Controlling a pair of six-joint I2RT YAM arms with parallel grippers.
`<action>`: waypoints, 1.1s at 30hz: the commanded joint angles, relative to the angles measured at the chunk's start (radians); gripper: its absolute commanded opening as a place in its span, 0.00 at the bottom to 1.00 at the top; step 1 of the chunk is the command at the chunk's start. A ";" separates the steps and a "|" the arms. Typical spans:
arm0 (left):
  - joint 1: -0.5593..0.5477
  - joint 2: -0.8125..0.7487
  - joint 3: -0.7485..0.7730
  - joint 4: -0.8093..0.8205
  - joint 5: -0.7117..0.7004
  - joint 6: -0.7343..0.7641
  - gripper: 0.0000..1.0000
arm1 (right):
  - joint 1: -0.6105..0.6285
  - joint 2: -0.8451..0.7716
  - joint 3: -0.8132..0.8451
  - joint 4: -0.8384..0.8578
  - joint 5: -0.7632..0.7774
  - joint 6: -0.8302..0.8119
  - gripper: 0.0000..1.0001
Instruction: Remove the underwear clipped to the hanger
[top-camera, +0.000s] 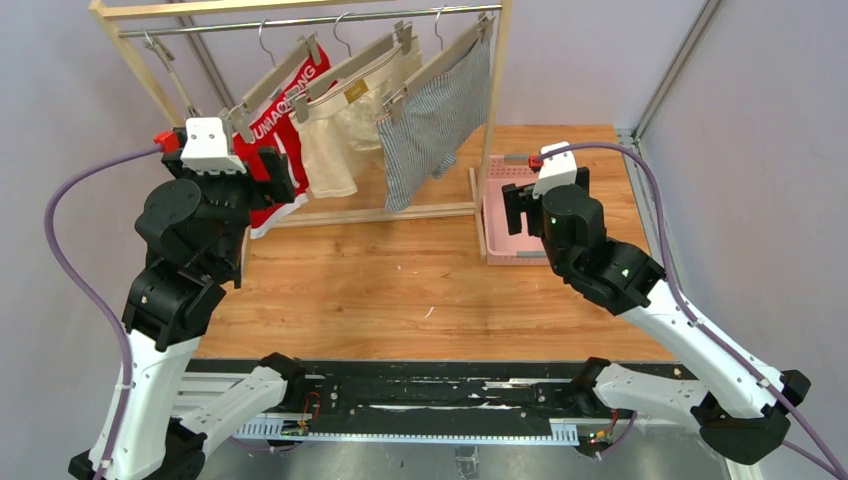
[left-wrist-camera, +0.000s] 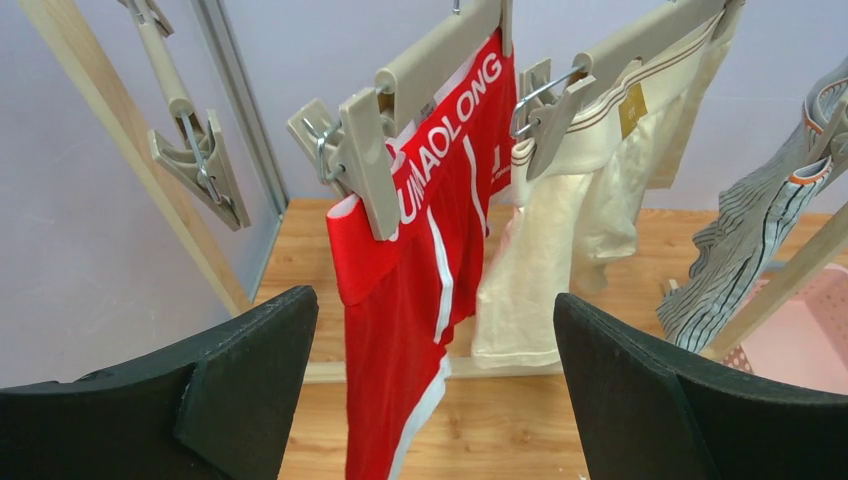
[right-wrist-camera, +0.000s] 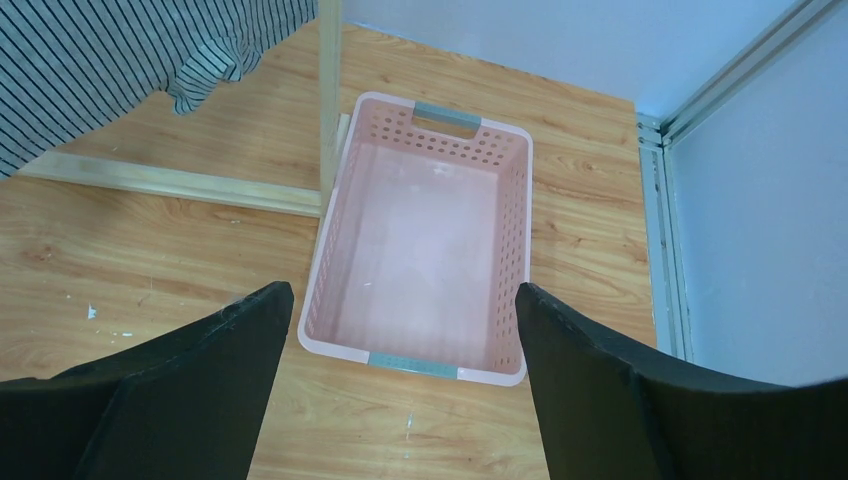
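Three pairs of boxers hang clipped to beige hangers on a metal rail. The red pair with white lettering hangs on the left and shows in the left wrist view. The cream pair hangs in the middle and also shows there. The grey pinstriped pair hangs on the right and shows in both wrist views. My left gripper is open just in front of the red pair, not touching it. My right gripper is open and empty above the table near a pink basket.
A pink perforated basket stands empty on the wooden table right of the rack's post, also seen from the top view. An empty clip hanger hangs at the rail's far left. Walls stand close behind and at both sides.
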 joint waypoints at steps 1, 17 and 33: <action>-0.008 -0.008 0.020 0.008 -0.023 0.020 0.98 | 0.016 -0.033 -0.019 0.045 0.027 -0.024 0.84; -0.008 0.062 0.133 0.039 0.017 0.033 0.98 | 0.016 -0.047 -0.025 0.043 -0.023 -0.029 0.84; -0.006 0.422 0.608 0.006 -0.106 0.211 0.98 | 0.017 -0.025 -0.053 0.040 -0.081 -0.045 0.84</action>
